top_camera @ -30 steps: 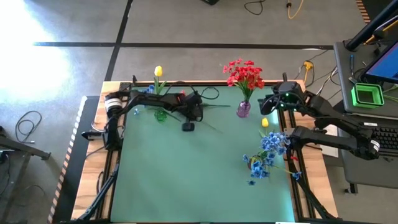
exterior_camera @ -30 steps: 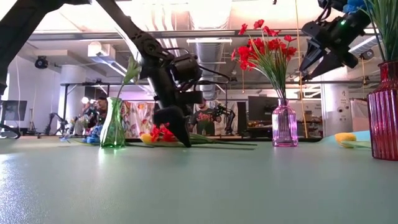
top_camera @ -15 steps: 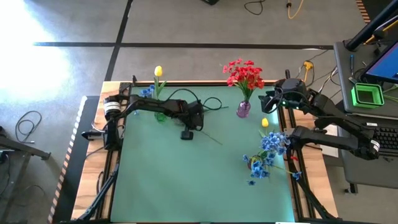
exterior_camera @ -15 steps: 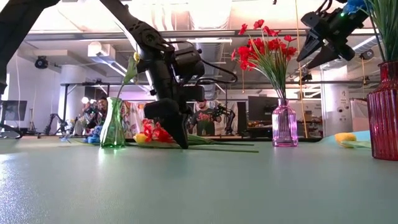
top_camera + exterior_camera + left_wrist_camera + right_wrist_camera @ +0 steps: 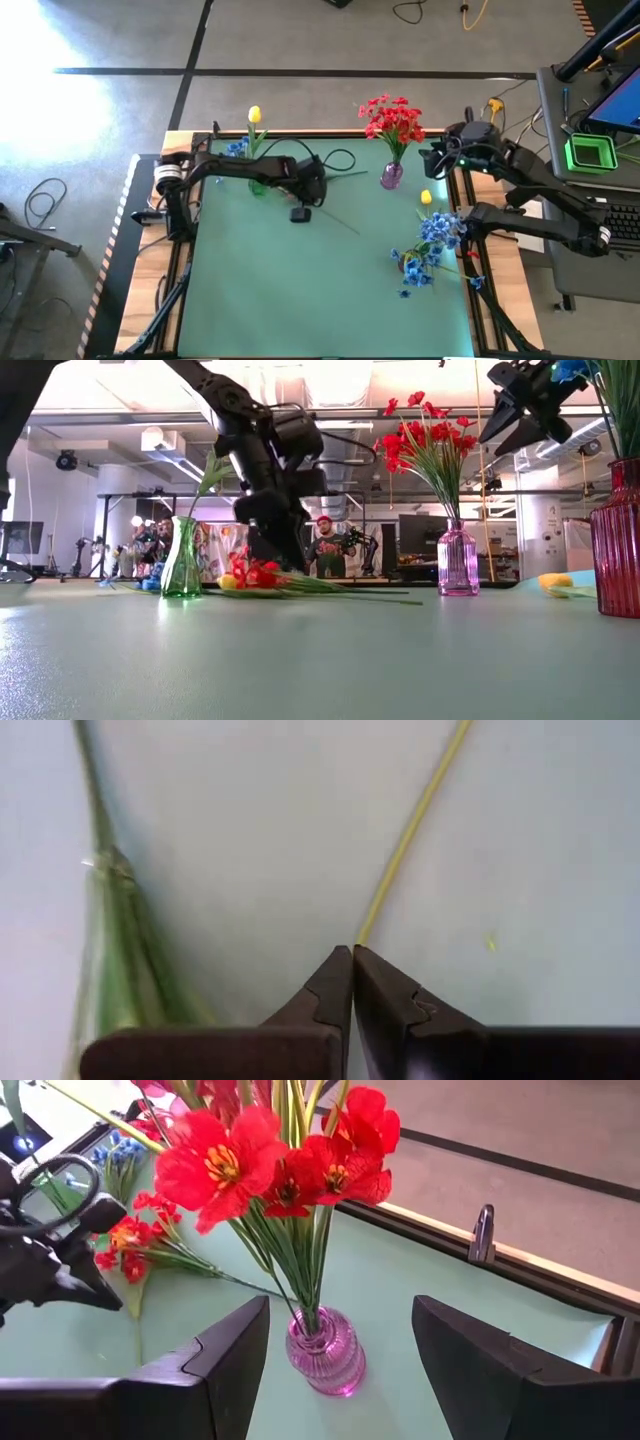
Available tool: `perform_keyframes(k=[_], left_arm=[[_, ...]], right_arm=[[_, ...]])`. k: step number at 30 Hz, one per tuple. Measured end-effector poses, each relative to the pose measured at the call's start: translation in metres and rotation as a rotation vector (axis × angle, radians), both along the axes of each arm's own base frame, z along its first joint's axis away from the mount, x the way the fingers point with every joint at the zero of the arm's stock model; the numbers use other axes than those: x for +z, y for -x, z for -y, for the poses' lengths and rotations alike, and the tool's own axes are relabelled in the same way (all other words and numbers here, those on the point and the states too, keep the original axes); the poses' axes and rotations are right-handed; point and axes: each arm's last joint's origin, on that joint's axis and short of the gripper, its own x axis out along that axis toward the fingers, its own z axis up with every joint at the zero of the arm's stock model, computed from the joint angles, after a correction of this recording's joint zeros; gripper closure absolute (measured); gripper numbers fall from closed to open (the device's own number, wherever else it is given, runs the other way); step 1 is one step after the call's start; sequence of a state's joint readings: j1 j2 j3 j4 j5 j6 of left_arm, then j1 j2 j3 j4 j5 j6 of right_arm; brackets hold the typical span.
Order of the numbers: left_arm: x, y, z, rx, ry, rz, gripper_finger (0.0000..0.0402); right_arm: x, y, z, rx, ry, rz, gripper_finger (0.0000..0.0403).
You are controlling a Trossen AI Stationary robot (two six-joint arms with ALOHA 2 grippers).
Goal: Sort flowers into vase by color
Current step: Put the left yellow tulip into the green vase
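The left gripper (image 5: 351, 952) has its jaws closed on the end of a thin stem (image 5: 410, 830), which runs straight out from the tips across the worktop (image 5: 540, 840). The pinch sits at the very end, so my worry is that the stem slips out or swings as it is lifted, and the bloom drags through the loose red flowers (image 5: 255, 573) lying near the jaws. The green vase (image 5: 258, 185) stands close beside that arm; a trailing stem or the arm's link could tip it, and its neck looks narrow for a floppy stem.

The right gripper (image 5: 340, 1342) hangs with jaws open and empty, the pink vase (image 5: 325, 1363) of red blooms (image 5: 275, 1160) directly ahead between them. If it drops or advances from here, it could knock that vase or catch the bouquet.

Other flowers wait elsewhere: a yellow tulip (image 5: 254, 116) in the green vase, a loose yellow head (image 5: 426, 197) and blue blossoms (image 5: 432, 245) on the right arm's side of the worktop.

The left wrist view alone shows the pinch on the stem. The low view shows the left jaws raised off the worktop, and a person (image 5: 322, 547) in the room behind. The high view gives the layout of vases and strays.
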State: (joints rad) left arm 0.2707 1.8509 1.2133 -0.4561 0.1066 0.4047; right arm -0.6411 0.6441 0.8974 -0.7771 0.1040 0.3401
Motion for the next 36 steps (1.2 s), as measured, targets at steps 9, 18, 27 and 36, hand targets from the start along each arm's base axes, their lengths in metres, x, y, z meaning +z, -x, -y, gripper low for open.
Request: perform_keyframes(k=[9,18,27,36], left_arm=[[0.023,0.007,0.003,0.003,-0.018,0.045,0.0401],[0.065,0.019,0.013,-0.008,-0.047,0.166,0.0401],[0.106,0.036,0.04,-0.034,-0.064,0.302,0.0401],[0.12,0.068,0.074,0.005,-0.073,0.434,0.0402]], right_arm=[[0.007,-0.003,-0.007,0.056,0.003,0.024,0.0165],[0.019,-0.002,-0.014,0.07,0.038,0.054,0.0165],[0.036,0.003,-0.025,0.128,0.06,0.116,0.0165],[0.055,0.007,-0.036,0.206,0.115,0.194,0.0165]])
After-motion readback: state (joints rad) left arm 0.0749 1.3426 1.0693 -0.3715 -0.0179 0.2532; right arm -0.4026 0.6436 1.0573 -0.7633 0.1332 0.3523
